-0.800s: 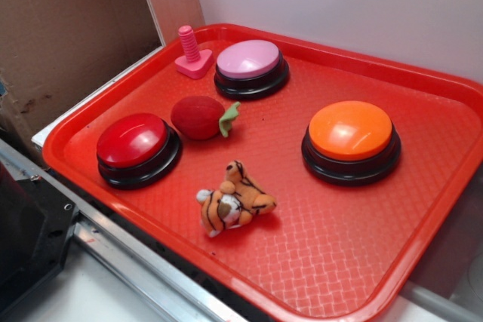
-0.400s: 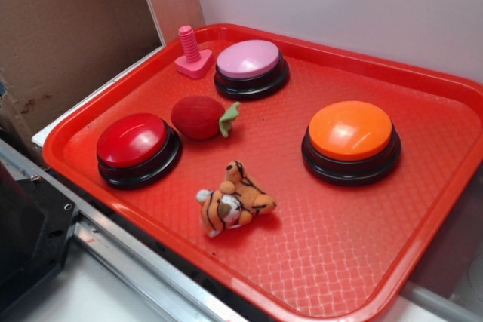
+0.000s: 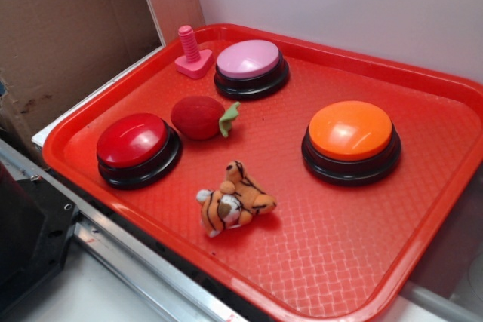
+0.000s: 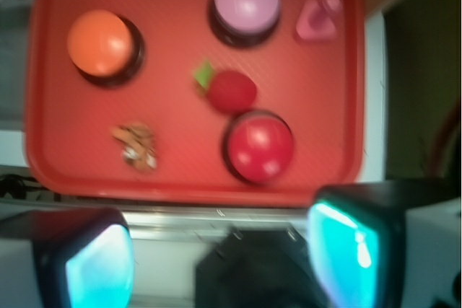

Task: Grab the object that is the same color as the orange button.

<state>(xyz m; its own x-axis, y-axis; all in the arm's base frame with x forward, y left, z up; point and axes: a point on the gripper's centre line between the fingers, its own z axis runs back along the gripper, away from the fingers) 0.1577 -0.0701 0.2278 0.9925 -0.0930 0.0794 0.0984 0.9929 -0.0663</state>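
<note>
red button [image 3: 133, 141]: near-left on the tray [image 3: 332, 254], black base. Wrong colour, so skip it.
pink bolt [image 3: 192, 53]: far-left corner, standing upright, just left of the pink button [image 3: 250, 60].
red plush fruit [image 3: 200, 117]: between the red and pink buttons, green leaf sticking out to the right. Close to orange but it's red, so don't get fooled.
tiger toy [image 3: 235, 200]: this is your target. It sits near the front edge of the tray, roughly mid-width, clear of everything else, lying on its side.
tiger axis: the long axis runs from near-left to far-right in the exterior view. The white muzzle and striped face point near-left, toward the tray's front rim, and the body trails off to the right.
orange button [image 3: 351, 133]: right side, further back than the tiger and well apart from it. It's only your colour reference.
gripper [image 4: 220, 254]: the fingers are spread wide with nothing between them. In the wrist view it hangs high, back off the tray's near edge.
where to go: in the wrist view, you've got the tiger [image 4: 136, 146] forward and left of the gripper's centre. I'd say push out over the tray, shift left, then drop, closing across the short width of the body.
</note>
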